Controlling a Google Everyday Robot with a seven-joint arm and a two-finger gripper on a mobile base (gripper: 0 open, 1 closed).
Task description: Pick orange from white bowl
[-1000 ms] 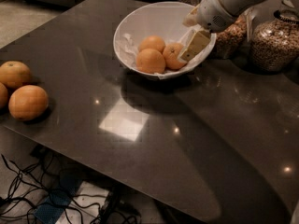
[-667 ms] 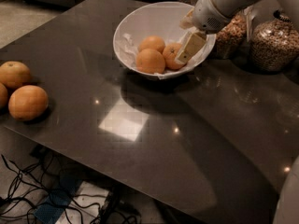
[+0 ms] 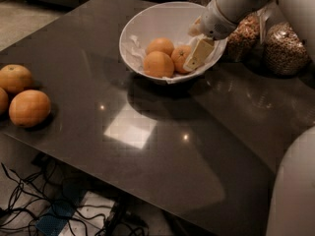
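Bright orange (image 3: 180, 58) in white bowl (image 3: 147, 21) on glossy dark-brown table (image 3: 221, 132). Cream gripper (image 3: 196, 59) sits inside the bowl

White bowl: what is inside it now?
Inside the white bowl: crumpled paper lining, a front orange, a rear orange, and a right orange with the end effector beside it. The end effector covers that orange's right side; the fruit hides the bowl's bottom.

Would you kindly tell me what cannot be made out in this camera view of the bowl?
1. Camera view: the small round orange in the wide white bowl is partly covered by the pale gripper, which sits inside the bowl's right side.
2. Camera view: one loose orange on the dark table is cut by the left edge.
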